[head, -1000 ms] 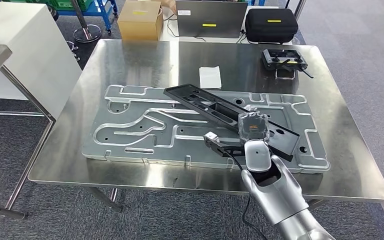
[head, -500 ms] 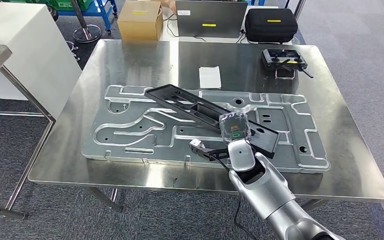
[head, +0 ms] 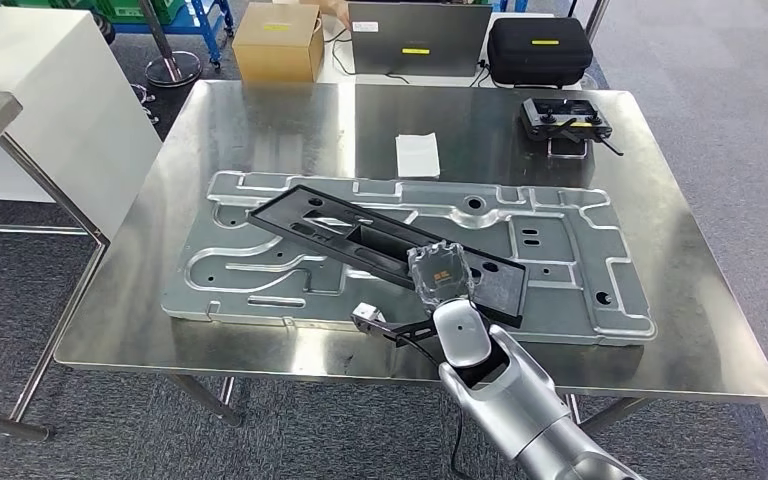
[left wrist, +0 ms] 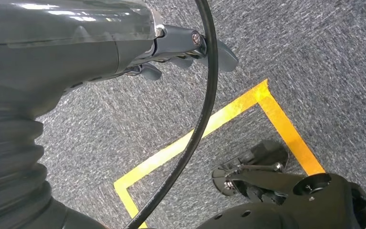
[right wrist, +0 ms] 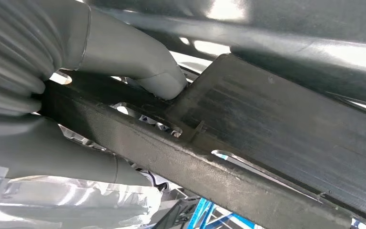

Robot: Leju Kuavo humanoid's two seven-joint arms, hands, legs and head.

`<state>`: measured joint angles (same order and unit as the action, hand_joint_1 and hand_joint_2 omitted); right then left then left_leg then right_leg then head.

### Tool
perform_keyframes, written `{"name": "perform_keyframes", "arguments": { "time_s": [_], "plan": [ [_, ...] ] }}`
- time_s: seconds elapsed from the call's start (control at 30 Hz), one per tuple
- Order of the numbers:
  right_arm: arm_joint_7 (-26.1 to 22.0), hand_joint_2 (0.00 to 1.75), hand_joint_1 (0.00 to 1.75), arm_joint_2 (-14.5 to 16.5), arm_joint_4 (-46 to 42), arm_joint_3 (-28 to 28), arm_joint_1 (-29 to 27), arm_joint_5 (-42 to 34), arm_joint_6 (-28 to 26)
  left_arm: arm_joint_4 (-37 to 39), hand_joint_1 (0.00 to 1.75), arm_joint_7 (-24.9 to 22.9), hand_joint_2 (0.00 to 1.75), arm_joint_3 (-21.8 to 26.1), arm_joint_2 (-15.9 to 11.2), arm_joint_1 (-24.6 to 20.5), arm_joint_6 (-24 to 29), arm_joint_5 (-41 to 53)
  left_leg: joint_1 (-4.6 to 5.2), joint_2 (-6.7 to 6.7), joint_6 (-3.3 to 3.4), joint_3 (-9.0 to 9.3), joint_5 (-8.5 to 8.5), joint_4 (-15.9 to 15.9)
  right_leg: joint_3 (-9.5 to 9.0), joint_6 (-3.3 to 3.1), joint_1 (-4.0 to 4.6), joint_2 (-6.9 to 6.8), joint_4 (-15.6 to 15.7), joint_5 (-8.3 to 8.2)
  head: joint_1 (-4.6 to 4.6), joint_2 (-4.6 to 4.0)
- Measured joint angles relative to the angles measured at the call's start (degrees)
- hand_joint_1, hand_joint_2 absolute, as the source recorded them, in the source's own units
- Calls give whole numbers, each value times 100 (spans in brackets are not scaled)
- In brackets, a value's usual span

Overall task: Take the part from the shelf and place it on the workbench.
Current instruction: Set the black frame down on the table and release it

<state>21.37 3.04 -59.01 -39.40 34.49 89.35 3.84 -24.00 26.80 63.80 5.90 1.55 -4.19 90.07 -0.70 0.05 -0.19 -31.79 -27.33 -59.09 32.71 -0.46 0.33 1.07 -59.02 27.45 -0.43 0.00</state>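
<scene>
holding the long black part (head: 380, 240) at its near-right end in the right hand (head: 440, 275), thumb (right wrist: 138, 62) pressed against the part's underside and the other fingers over its top, as seen from the right wrist. hovering or resting over the grey machined plate (head: 580, 290) in the middle of the bench (head: 260, 110); contact between part and plate cannot be told from the head view. lying with the long axis on a diagonal: far end pointing toward the bench's far-left corner and reaching near the plate's far-left corner, gripped end toward the bench's near edge, right of its middle. lying flat or nearly so, open slotted face up, broad face roughly parallel to the bench. to finish well: lower gently with the part kept level so the free far end does not strike the plate first and lever against the grip; set it down wholly on the plate, clear of the white paper (head: 418, 155) toward the far edge; let the full length bear before easing the grip off, then draw the hand back toward the near edge without dragging the part. hanging by the floor, the left hand (left wrist: 186, 47), fingers curled in on nothing that shows, a black cable (left wrist: 205, 95) crossing in front
</scene>
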Motion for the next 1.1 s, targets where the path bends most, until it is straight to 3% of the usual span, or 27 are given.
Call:
{"name": "perform_keyframes", "arguments": {
  "time_s": [0.1, 1.1],
  "plan": [
    [-30, 175, 0, 44, 27, -33, -4, 0, 5, 0, 0, -13, 175, -1, 0, -4, 14, 0, -2, 3, -3, 8, -2, 1, -6, 0, 2, 3, 0, 0, 1, 0],
    [84, 175, 0, 120, -393, 120, -255, 0, 62, 2, 0, 96, 175, -133, 4, 15, 100, 0, -3, 0, -11, 9, 1, 1, -9, -1, 2, -2, 0, 1, 1, -1]
  ]
}}
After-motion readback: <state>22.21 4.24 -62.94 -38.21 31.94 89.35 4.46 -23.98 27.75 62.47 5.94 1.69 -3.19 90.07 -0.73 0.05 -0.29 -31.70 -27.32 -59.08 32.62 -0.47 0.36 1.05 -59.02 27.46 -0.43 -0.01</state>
